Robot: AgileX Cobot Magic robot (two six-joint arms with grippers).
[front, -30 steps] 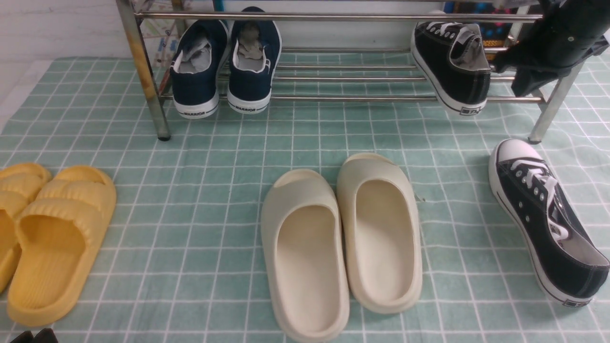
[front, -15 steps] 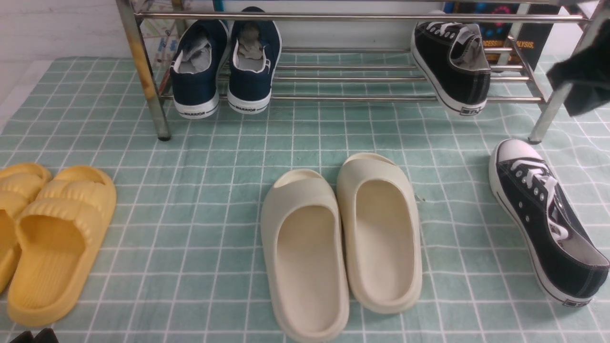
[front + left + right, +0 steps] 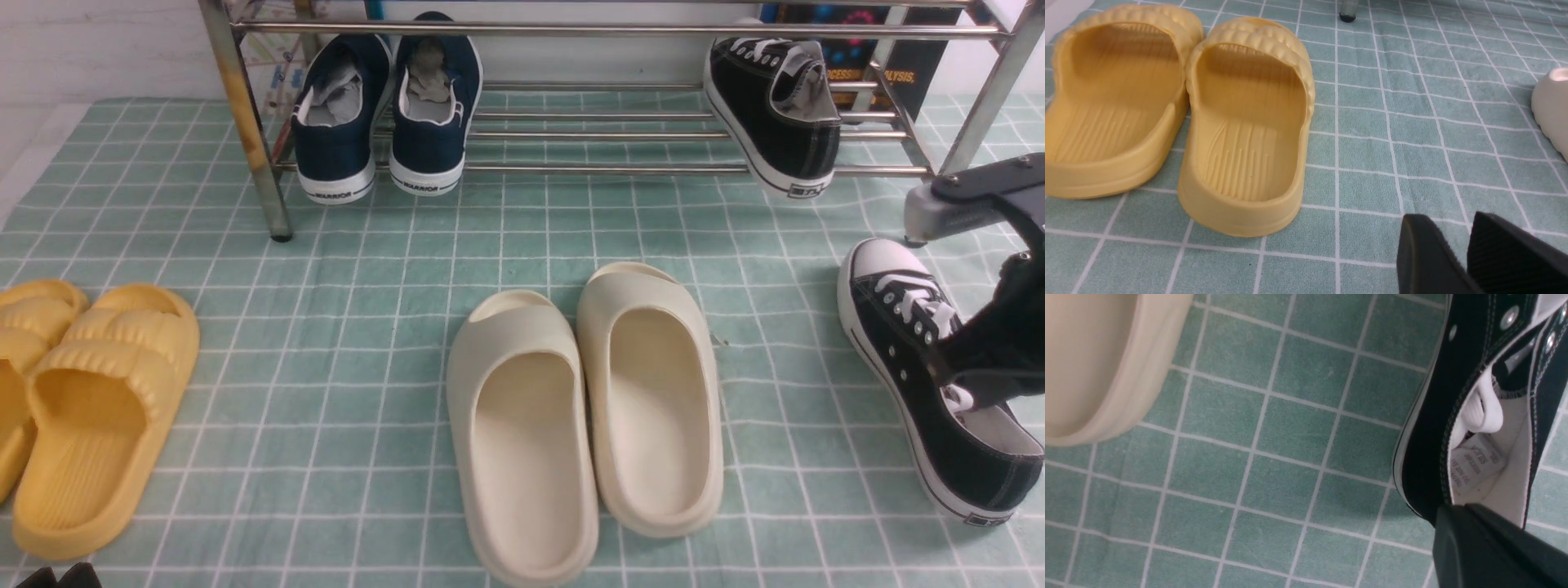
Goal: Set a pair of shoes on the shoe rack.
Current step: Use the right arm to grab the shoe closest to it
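Spreading under both arms, a green cloth with a white grid covers the whole surface. The shoe rack stands beyond the right end effector, its shiny chrome tubes running level between upright legs, one of them rust-stained. Smooth, rounded cream slides lie side by side to the left of that end effector. Ribbed yellow slides sit just ahead of the left end effector. Navy sneakers rest heel-out on the lower rails, far to the right end effector's left and beyond it.

One black sneaker, canvas with a white sole and grey lining, sits tilted on the rails beyond the right end effector, its heel overhanging the front rail. The second black sneaker lies on the cloth directly under that end effector, its white rubber toe cap towards the rack.

The right end effector has its black fingers pressed together, holding nothing, over the sneaker's open collar; whether it touches the canvas I cannot tell. The left end effector hangs low with a slim gap between its ridged pads, empty.
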